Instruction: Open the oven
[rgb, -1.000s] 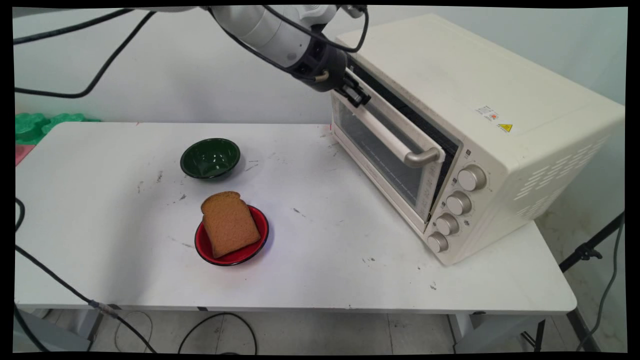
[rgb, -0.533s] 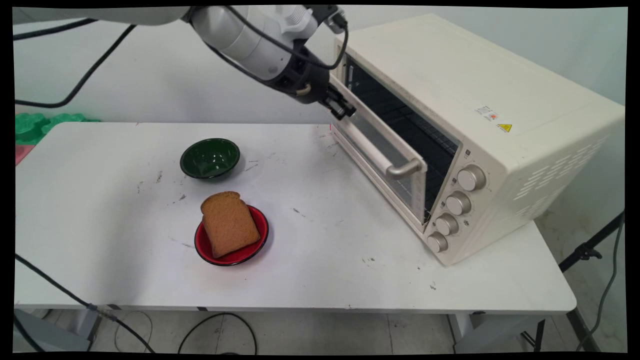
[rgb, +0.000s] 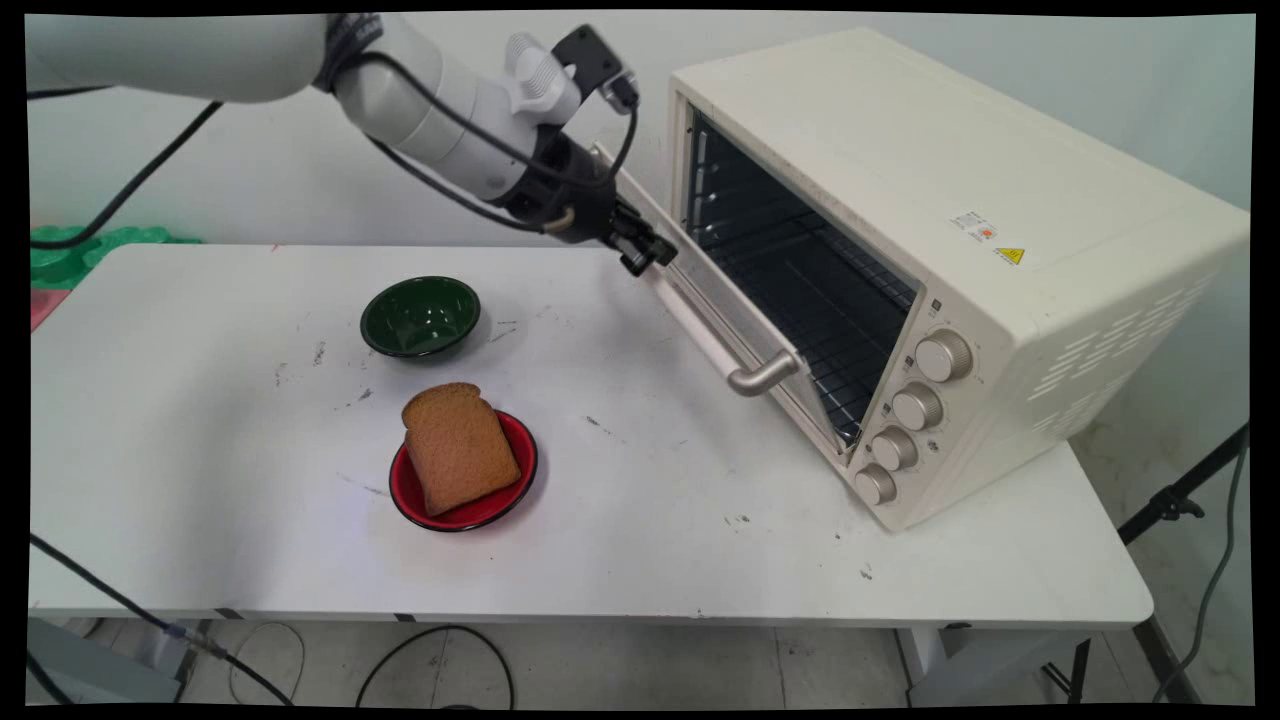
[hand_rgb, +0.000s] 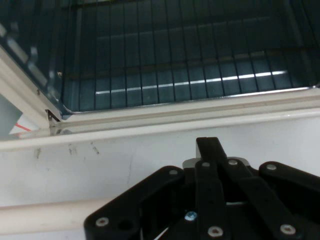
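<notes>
Surface (rgb: 600, 520): white, scuffed with small dark marks, set against a pale wall (rgb: 300, 180). Black cables hang from my arm; green moulded items (rgb: 70, 250) lie at the far left edge.

My jaws (rgb: 645, 255): at the upper edge of the oven door (rgb: 715, 335), on its far end, touching or just above it. The hand view shows only my black linkage over the door's cream frame, but they are shut, and I see nothing held in them.

Toaster oven (rgb: 960, 240): cream, on the right half of the surface, four knobs (rgb: 915, 407) down its front. Door tilted well open, its handle (rgb: 762, 375) running along the upper edge. Inside, a wire rack (rgb: 810, 320); I see nothing on it.

Green bowl (rgb: 420, 316): left of the door, near my jaws, well apart from the oven. It appears to hold nothing.

Red plate (rgb: 465, 490): just nearer than the green bowl. It holds a slice of brown bread (rgb: 458, 447), whose top overhangs the far rim.
</notes>
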